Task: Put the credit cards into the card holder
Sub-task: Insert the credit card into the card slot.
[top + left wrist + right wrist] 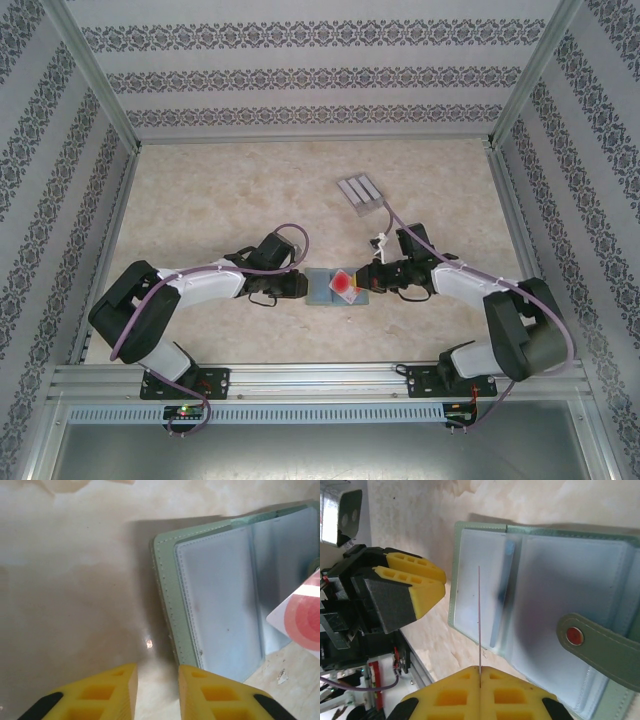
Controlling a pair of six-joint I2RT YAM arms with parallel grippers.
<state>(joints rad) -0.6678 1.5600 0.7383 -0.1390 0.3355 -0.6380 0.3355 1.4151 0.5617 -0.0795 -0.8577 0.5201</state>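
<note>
The card holder [320, 287] lies open on the table between both arms, grey-green with clear pockets [215, 600] and a snap tab [575, 636]. My right gripper [366, 280] is shut on a red and pink credit card [342, 287], held on edge over the holder's right page. A corner of that card [302, 617] reaches in from the right in the left wrist view. My left gripper [157, 672] sits low at the holder's left edge, its jaws a narrow gap apart with nothing between them. A bluish strip [504, 580] stands by the middle fold; I cannot tell whether it is a card.
A pale grey ribbed stand [361, 193] sits at the back, right of centre. Patterned walls close in the table on three sides. An aluminium rail [320, 378] runs along the near edge by the arm bases.
</note>
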